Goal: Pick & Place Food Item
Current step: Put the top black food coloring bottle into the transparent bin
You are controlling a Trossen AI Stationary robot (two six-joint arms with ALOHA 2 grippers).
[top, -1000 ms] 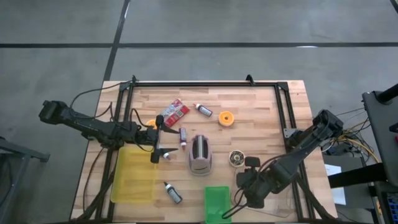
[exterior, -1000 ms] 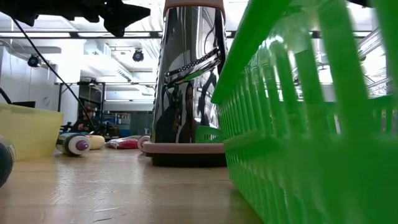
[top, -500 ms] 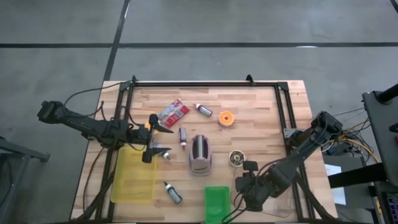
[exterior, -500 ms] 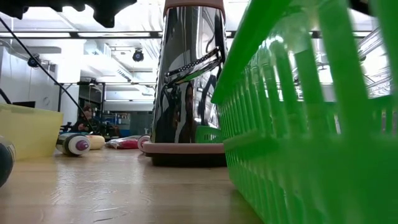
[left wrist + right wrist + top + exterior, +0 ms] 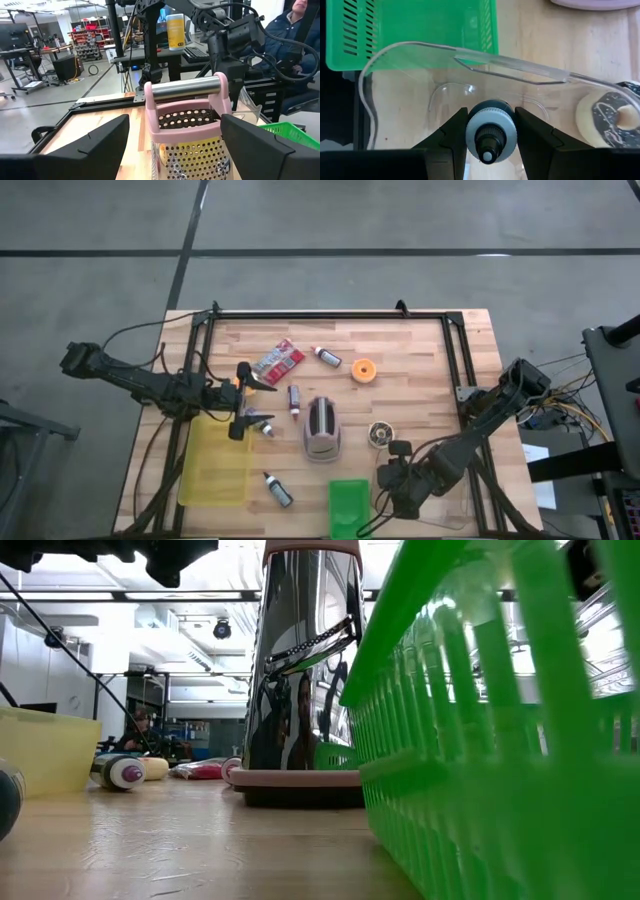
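My right gripper (image 5: pixel 393 480) is at the table's near right, shut on a small bottle with a grey cap and dark nozzle (image 5: pixel 490 131). It holds the bottle over a clear plastic container (image 5: pixel 470 62). Next to that container lies a pale ring-shaped donut (image 5: pixel 612 117). My left gripper (image 5: pixel 242 398) hangs open and level over the far right corner of the yellow bin (image 5: pixel 215 460). Nothing is between its fingers, and it faces the pink-handled metal grater (image 5: pixel 187 125). My right gripper pinches the bottle by the round sides of its cap end (image 5: pixel 470 131), one finger (image 5: pixel 452 132) on each side. The fingers slant steeply down, and the cap faces back along them. The bottle's body is hidden beneath the cap, and whether its bottom touches the container does not show.
A green basket (image 5: pixel 348 505) stands at the near edge, left of the clear container. The grater (image 5: pixel 322 430) stands mid-table. Loose small bottles (image 5: pixel 277 490), a red packet (image 5: pixel 278 360) and an orange ring (image 5: pixel 363 370) lie about. A black frame (image 5: pixel 330 313) borders the table.
My right gripper has sunk toward the clear container, keeping its hold on the bottle. My left gripper has drawn back a little toward the table's left edge, still open and level.
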